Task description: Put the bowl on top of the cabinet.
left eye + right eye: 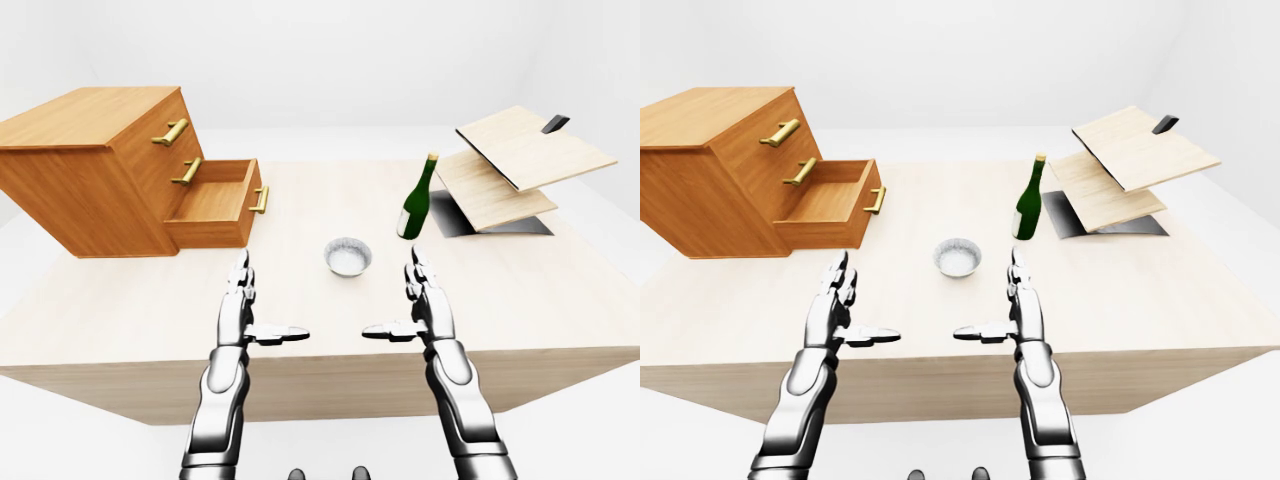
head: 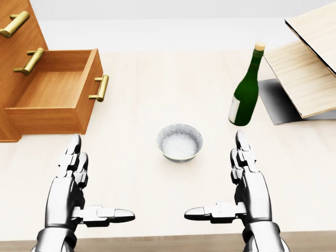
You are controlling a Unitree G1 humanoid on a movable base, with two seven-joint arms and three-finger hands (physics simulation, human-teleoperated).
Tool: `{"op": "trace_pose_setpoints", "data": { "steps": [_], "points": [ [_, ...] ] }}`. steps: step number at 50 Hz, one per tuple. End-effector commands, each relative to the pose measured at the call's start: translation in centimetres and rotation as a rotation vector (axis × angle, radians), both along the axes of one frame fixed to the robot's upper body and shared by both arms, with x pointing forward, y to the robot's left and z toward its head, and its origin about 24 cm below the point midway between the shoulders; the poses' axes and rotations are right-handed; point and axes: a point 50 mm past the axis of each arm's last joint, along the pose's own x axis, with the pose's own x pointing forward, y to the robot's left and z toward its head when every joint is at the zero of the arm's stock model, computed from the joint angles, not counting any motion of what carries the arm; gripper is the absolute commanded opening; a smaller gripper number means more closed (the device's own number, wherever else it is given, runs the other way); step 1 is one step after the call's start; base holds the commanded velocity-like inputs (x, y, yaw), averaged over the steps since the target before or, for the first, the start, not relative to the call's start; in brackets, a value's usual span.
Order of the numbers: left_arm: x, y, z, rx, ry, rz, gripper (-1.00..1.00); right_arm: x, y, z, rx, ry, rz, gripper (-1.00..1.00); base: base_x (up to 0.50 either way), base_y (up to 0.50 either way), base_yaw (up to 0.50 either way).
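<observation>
A small grey bowl (image 2: 179,143) stands upright on the pale wooden table (image 2: 157,79), in the middle of the head view. The wooden cabinet (image 1: 90,165) stands at the left, its flat top bare, its bottom drawer (image 2: 55,97) pulled out and empty. My left hand (image 2: 86,186) hovers open below and left of the bowl, thumb pointing inward. Mirroring it on the other side, my right hand (image 2: 231,184) is also open. Neither hand touches the bowl.
A green bottle (image 2: 245,89) with a cork stands upright to the upper right of the bowl, close to my right hand. Beyond it lie two tilted light wooden boards (image 1: 510,165) over a dark plate. The table's near edge runs just under my wrists.
</observation>
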Motion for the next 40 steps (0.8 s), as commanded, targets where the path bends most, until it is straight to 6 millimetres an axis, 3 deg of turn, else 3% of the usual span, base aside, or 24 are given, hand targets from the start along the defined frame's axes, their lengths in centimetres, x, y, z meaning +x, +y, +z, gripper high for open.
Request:
{"op": "trace_pose_setpoints", "data": {
  "steps": [1,13,18,34,40],
  "points": [
    [0.0,0.6,0.1,0.007,-0.007,-0.001,1.00,-0.1,-0.6,0.1,0.003,0.000,0.003,1.00,0.00,0.00,0.00],
    [-0.1,0.7,0.6,0.008,-0.012,-0.001,1.00,-0.1,-0.5,0.1,-0.002,0.000,0.002,1.00,0.00,0.00,0.00],
    [-0.3,0.7,1.7,0.001,-0.025,-0.006,1.00,-0.1,-0.6,0.6,-0.002,-0.007,0.003,1.00,0.00,0.00,0.00],
    [-1.3,1.0,7.4,-0.004,-0.269,-0.009,1.00,-0.2,-1.0,4.3,-0.030,-0.131,-0.006,1.00,0.00,0.00,0.00],
    [-2.1,1.9,11.1,-0.016,-0.435,0.011,1.00,-0.4,-1.3,6.0,-0.037,-0.206,-0.010,1.00,0.00,0.00,0.00]
  ]
}}
